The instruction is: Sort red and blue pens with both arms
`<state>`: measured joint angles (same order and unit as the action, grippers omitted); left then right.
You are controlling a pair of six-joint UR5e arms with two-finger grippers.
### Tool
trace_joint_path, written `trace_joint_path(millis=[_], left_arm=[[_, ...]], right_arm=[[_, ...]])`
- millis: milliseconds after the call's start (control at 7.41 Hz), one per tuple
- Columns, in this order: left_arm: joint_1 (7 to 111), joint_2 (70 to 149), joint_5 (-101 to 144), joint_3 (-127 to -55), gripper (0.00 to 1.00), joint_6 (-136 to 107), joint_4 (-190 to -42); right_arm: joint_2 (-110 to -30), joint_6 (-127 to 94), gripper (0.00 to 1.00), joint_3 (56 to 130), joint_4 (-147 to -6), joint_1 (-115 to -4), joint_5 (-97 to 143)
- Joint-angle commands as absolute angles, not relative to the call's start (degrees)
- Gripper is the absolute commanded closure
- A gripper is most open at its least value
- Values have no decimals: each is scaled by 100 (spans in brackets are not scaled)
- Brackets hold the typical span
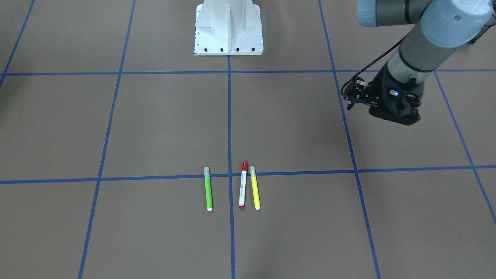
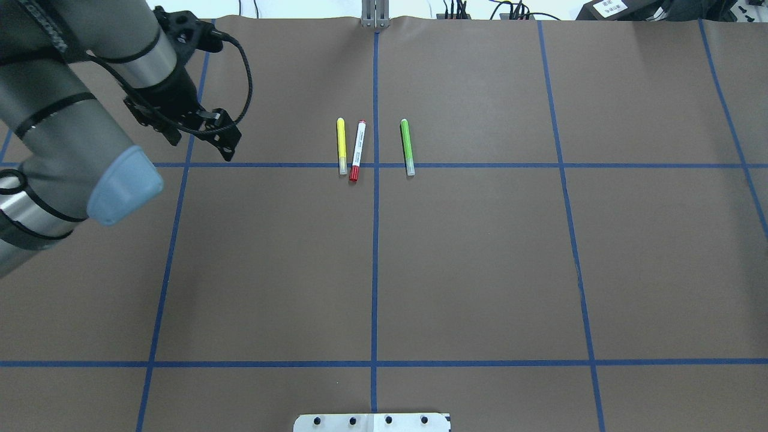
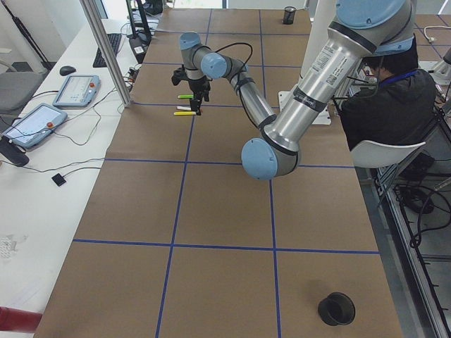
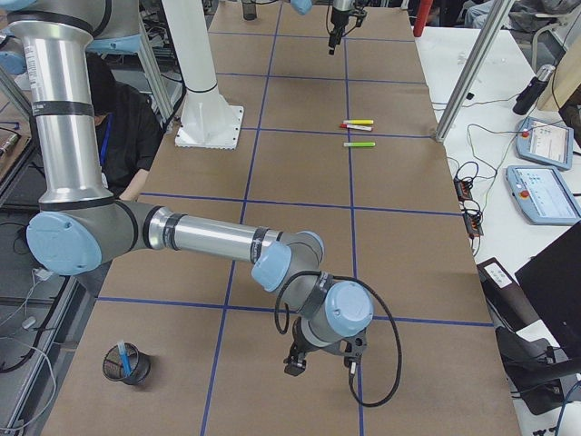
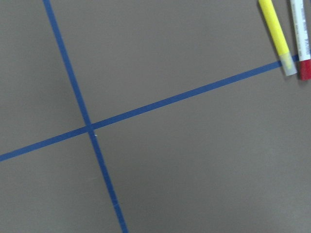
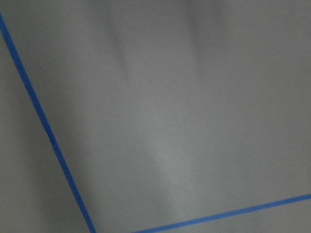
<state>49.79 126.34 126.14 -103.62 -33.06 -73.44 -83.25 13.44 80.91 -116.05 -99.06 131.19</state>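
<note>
The red pen (image 1: 243, 185), white-barrelled with a red cap, lies on the brown table beside the centre tape line, also seen as the red pen (image 2: 357, 150) and at the top right edge of the left wrist view (image 5: 305, 68). The blue pen (image 4: 123, 357) stands in a black cup (image 4: 136, 371) on the floor-side corner at the robot's right end. My left gripper (image 2: 174, 135) hovers well to the left of the pens, fingers open. My right gripper (image 4: 322, 363) hangs low over the table's right end; it is open.
A yellow marker (image 1: 255, 188) lies right against the red pen, and a green marker (image 1: 208, 189) lies across the centre line. Another black cup (image 3: 337, 308) stands at the table's left end. The white pedestal (image 1: 228, 29) is at the robot's side. A person sits behind the robot.
</note>
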Motion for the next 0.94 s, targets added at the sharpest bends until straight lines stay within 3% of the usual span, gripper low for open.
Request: trace_joint_path(millis=[0,540,810], left_arm=[[4397,12848,12201,-9515,0,-4653,-8914],[3824,14244,11690,-7871,0,-5300,-9044],[3797,14606,11681,-6878,0,-5300,-9840]], right_arm=[[-7938,1143,0,8165,-11575,-9616,13297],[-7919,326,0,9218,-11566,-9071,13463],[-7910,273,0,9482,-11566,-8764,13588]])
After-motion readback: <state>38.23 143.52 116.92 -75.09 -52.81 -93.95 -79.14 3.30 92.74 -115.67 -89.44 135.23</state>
